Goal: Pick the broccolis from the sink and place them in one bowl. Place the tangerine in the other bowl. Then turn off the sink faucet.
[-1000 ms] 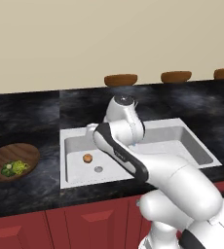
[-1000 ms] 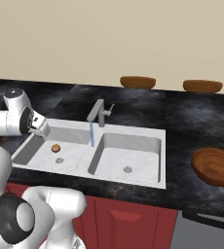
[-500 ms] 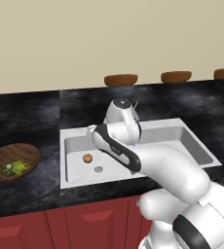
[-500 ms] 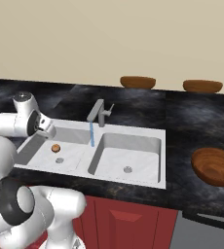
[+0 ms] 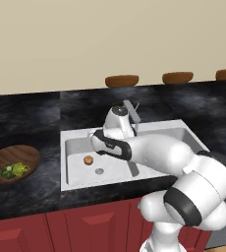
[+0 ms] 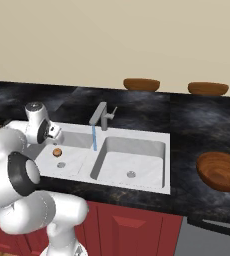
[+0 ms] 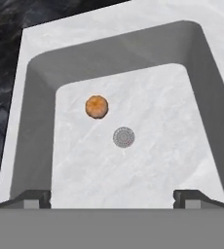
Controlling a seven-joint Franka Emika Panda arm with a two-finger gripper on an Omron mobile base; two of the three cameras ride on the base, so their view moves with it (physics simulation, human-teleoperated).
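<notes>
The tangerine (image 7: 97, 106) lies on the floor of the white sink's (image 5: 73, 184) left basin, beside the round grey drain (image 7: 123, 137); it also shows as the tangerine (image 5: 88, 159) and tangerine (image 6: 57, 151) in the base views. My gripper (image 7: 113, 198) hangs open above this basin, looking down, with nothing between its fingertips (image 7: 32, 198); from the right it shows as the gripper (image 6: 55, 135). Both broccolis (image 5: 14, 170) rest in the wide wooden bowl (image 5: 28, 153) on the left counter. A second wide bowl (image 6: 221, 171) sits right of the sink. The faucet (image 6: 102, 115) runs a blue stream.
Brown wooden stool seats show behind the far edge of the dark counter (image 5: 26, 115). The right basin (image 6: 132, 160) holds only its drain. My white arm (image 5: 164, 157) stretches across the sink's front edge.
The hand has swung down and over the left basin, closer to the tangerine. Its jaws stay open. The tangerine, bowls and faucet have not moved.
</notes>
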